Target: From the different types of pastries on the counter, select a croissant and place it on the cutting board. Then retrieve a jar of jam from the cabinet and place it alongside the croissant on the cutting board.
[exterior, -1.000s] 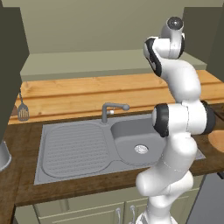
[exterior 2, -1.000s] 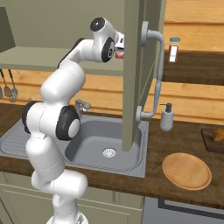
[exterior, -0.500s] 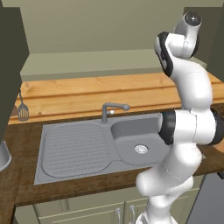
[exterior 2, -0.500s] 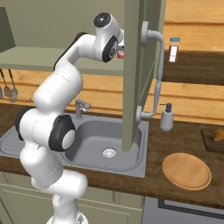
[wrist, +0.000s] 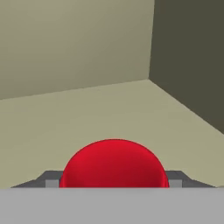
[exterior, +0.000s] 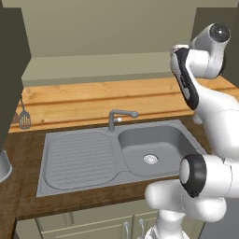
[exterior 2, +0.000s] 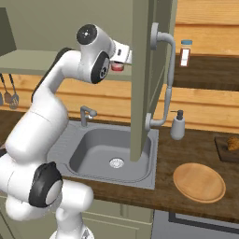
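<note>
Already the jar of jam [wrist: 113, 164] sat squarely between the jaws, gripper [exterior 2: 122, 59] clamped on it; cutting board [exterior 2: 227, 150] lay well below, beyond the open cabinet door [exterior 2: 142, 79].

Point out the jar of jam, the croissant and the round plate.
jar of jam [wrist: 113, 162]: hand view, its red top.
croissant [exterior 2: 233, 143]: right base view, its golden-brown middle.
round plate [exterior 2: 199, 182]: right base view, bare centre of its light wood.

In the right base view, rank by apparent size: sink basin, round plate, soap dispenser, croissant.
1. Sink basin, largest.
2. Round plate.
3. Soap dispenser.
4. Croissant, smallest; it sits at the frame edge, farther back, so it may look smaller than it is.
</note>
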